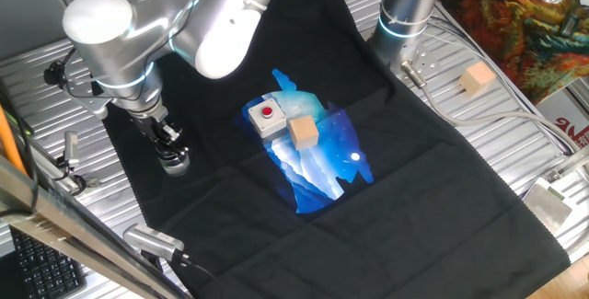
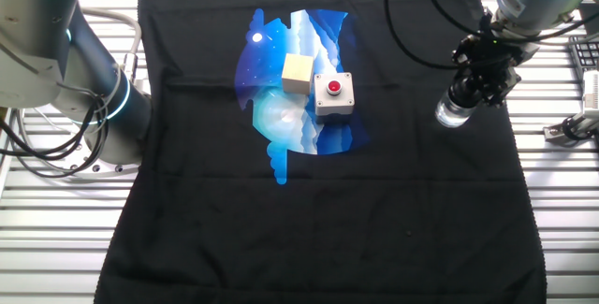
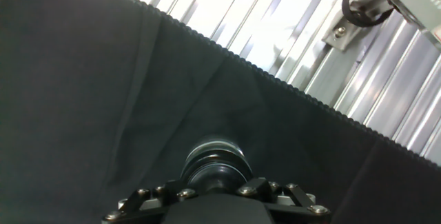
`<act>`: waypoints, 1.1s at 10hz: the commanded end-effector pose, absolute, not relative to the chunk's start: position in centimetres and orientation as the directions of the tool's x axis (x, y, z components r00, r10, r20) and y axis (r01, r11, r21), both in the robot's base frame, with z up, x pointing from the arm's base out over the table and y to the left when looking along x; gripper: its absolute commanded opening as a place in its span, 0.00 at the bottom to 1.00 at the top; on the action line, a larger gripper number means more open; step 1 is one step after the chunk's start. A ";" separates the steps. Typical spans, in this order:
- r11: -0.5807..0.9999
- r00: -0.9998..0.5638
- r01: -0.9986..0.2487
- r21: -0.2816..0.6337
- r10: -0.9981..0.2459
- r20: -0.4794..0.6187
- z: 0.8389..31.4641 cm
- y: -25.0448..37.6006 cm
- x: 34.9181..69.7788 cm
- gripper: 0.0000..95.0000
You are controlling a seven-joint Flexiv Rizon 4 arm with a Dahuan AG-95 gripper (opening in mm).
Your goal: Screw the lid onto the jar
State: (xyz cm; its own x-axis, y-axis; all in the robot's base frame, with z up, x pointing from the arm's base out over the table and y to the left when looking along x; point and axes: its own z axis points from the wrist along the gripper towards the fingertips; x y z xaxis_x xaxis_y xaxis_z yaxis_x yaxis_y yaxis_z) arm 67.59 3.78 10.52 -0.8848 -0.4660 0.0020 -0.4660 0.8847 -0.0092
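The jar (image 1: 175, 164) is a small clear glass cylinder standing upright on the black cloth, near its left edge in one fixed view and at the right (image 2: 450, 113) in the other. The gripper (image 1: 167, 142) (image 2: 472, 89) hangs straight over it, its fingers closed round the black lid (image 2: 462, 99) that sits on the jar's mouth. In the hand view the lid and jar show as one dark round ringed shape (image 3: 214, 163) just beyond the gripper (image 3: 215, 184). The white piece of the lid is hidden.
A grey box with a red button (image 1: 267, 116) (image 2: 333, 94) and a tan wooden cube (image 1: 303, 133) (image 2: 297, 73) sit on the blue print mid-cloth. Another cube (image 1: 477, 79) lies on the slatted metal table. A second arm's base (image 1: 405, 6) stands behind. The cloth's edge (image 3: 289, 86) runs close to the jar.
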 end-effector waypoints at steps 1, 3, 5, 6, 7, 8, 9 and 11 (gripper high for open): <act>0.884 -0.884 -0.468 -0.010 -0.468 0.003 10.7 3.8 67.5 0.00; 0.882 -0.882 -0.470 -0.011 -0.470 0.005 10.8 3.9 67.6 0.00; 0.882 -0.882 -0.471 -0.011 -0.471 0.008 11.0 3.9 67.6 0.00; 0.882 -0.882 -0.471 -0.010 -0.471 0.008 11.0 3.9 67.6 0.00; 0.882 -0.882 -0.471 -0.010 -0.471 0.011 11.1 4.0 67.6 0.00; 0.882 -0.882 -0.471 -0.009 -0.471 0.011 11.1 4.0 67.6 0.00; 0.882 -0.882 -0.472 -0.010 -0.472 0.012 11.1 4.0 67.7 0.00; 0.882 -0.882 -0.472 -0.010 -0.472 0.011 11.1 4.1 67.7 0.00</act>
State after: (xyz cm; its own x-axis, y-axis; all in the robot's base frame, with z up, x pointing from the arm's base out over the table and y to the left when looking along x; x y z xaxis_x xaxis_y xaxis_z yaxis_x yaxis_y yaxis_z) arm 67.74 4.21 11.06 -0.8815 -0.4721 0.0105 -0.4722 0.8814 -0.0102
